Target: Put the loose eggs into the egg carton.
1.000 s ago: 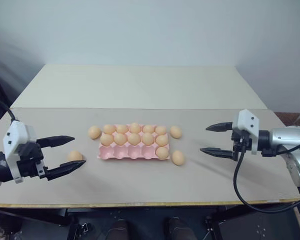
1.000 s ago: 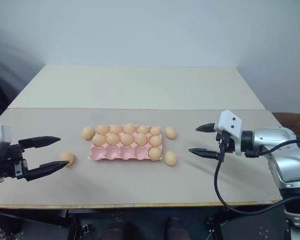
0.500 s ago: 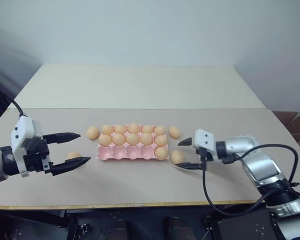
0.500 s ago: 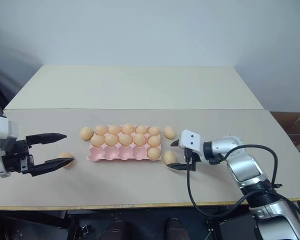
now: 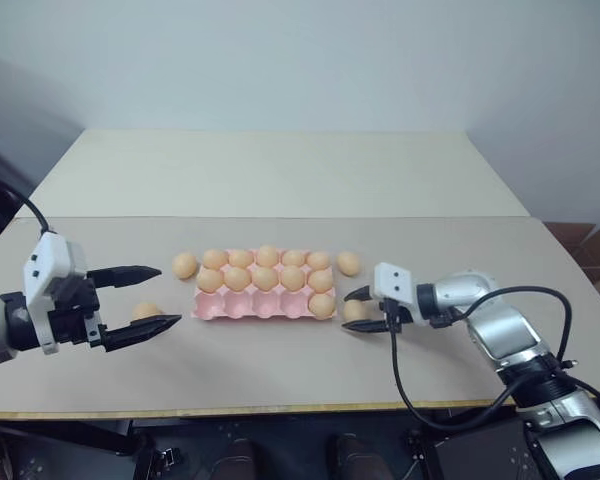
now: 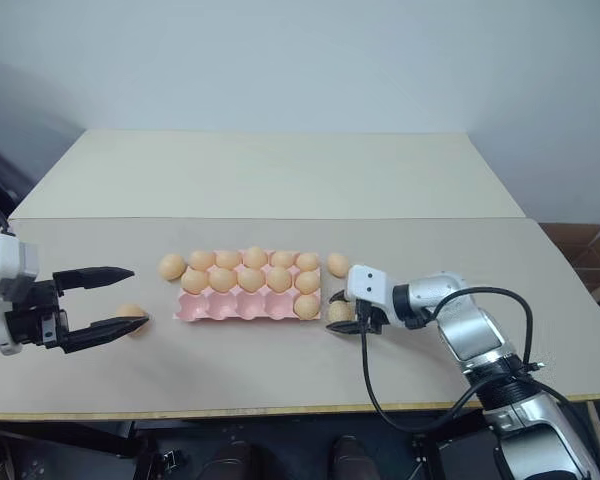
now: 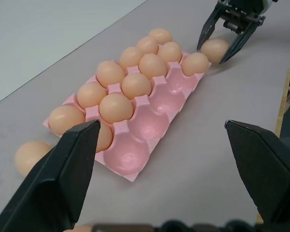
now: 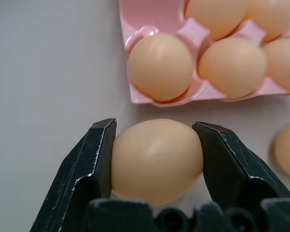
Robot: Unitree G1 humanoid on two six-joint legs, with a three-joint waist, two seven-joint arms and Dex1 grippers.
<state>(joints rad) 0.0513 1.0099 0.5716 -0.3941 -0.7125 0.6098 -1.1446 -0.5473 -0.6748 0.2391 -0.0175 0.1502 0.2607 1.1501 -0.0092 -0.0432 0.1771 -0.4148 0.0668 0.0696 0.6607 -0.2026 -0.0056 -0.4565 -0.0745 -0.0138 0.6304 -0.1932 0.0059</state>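
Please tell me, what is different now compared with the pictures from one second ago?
The right end effector came in toward the egg carton, lowered, and closed its fingers on the loose egg lying near the carton's right end. The left end effector stayed open beside another loose egg. The carton and other eggs did not move.

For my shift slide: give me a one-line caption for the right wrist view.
Right gripper with its two black fingers closed on a pale orange-tan loose egg beside the pink moulded egg carton.

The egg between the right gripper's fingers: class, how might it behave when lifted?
The egg looks smooth and rounded, so it may slip from the right gripper. Probably fragile. On the flat table it would likely roll.
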